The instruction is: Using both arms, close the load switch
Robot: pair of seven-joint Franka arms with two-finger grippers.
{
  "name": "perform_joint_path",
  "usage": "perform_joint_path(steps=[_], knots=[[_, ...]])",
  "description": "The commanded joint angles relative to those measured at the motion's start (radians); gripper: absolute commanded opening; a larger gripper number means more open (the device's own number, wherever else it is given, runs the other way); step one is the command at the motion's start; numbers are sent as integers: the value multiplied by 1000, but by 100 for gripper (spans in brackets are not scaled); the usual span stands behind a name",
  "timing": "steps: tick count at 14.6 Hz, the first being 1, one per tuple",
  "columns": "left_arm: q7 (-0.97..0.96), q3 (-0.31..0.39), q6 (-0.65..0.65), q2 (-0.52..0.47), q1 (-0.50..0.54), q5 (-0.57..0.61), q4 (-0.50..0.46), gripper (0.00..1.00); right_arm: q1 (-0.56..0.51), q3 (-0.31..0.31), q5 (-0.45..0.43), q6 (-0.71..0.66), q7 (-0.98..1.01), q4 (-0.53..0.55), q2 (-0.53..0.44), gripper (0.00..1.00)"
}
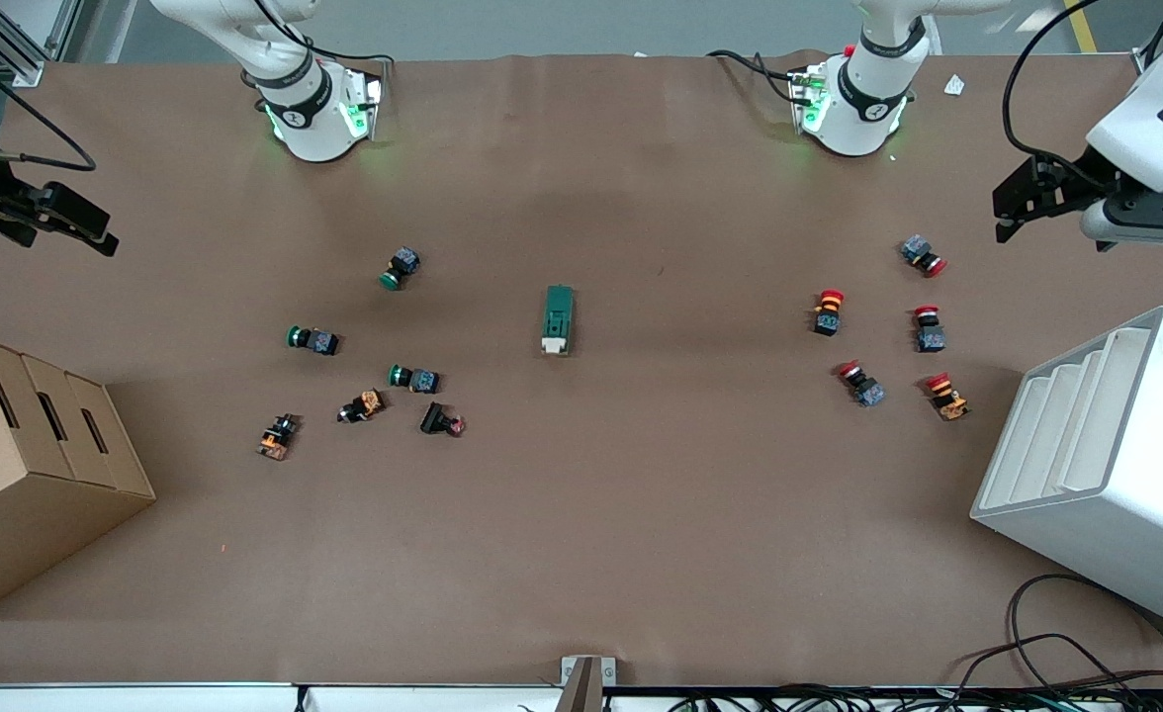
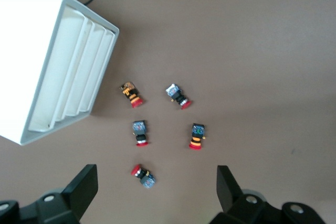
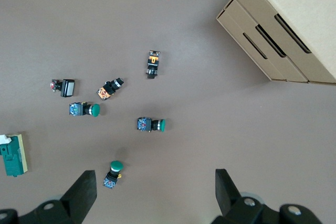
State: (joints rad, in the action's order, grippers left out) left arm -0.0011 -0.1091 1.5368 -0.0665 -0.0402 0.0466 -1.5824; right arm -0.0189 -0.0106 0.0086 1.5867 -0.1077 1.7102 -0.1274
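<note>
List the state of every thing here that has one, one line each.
load switch: lying flat mid-table, cream lever end toward the front camera, untouched.
left tool: open, holding nothing, over the red-capped buttons.
right tool: open, holding nothing, over the green-capped buttons.
cardboard box: lying on its side.
white rack: slots unfilled.

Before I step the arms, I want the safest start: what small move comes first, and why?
Probably bring both arms in over the load switch. It lies untouched mid-table, while the open left gripper hangs over the red buttons and the open right gripper over the green buttons.
</note>
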Motion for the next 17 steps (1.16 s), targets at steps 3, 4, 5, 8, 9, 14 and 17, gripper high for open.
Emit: perform_joint_path(steps=[3, 4, 5, 8, 9, 14, 17], knots=[[-23, -11, -26, -45, 8, -22, -36, 100, -6, -2, 11, -10, 8, 28, -41, 100], [-30, -11, -26, -45, 8, -22, -34, 100, -6, -2, 11, -10, 8, 28, -41, 100], [-52, -11, -26, -47, 9, -24, -33, 100, -7, -2, 11, -10, 8, 28, -40, 100], [-79, -6, -24, -42, 9, -57, -30, 100, -7, -2, 11, -2, 10, 31, -32, 100], [-86, -6, -24, -39, 9, -59, -30, 100, -7, -2, 10, -2, 10, 29, -34, 100], [-69, 0, -24, -30, 13, -63, -10, 100, -3, 4, 2, -11, 7, -24, -35, 100], [-69, 0, -24, -26, 14, -60, -10, 100, -9, 3, 4, -54, 5, -109, -12, 100]])
